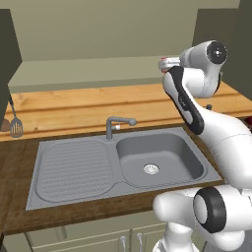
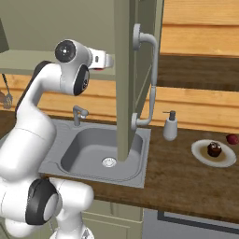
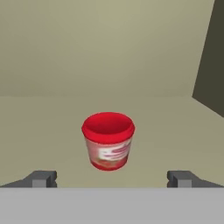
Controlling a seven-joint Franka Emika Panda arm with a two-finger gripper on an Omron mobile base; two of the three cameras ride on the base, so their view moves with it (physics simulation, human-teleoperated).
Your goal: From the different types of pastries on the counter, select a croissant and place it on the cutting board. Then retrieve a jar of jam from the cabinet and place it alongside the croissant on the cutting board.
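A jam jar (image 3: 108, 140) with a red lid and a red-and-white label stands upright on the pale cabinet shelf (image 3: 52, 127). My gripper (image 3: 111, 178) is open, its two dark fingertips (image 3: 41, 178) spread wide on either side just short of the jar, touching nothing. In the base views my arm (image 1: 184, 98) is raised, with the hand (image 2: 101, 59) at the level of the open upper cabinet. The croissant and the cutting board are out of view.
The open cabinet door (image 2: 123, 79) with its long handle (image 2: 152, 79) hangs just right of the hand. Below are the sink (image 1: 157, 157) and faucet (image 1: 114, 125). A soap dispenser (image 2: 170, 126) and a plate (image 2: 200, 154) with a dark pastry (image 2: 214, 149) stand on the right counter.
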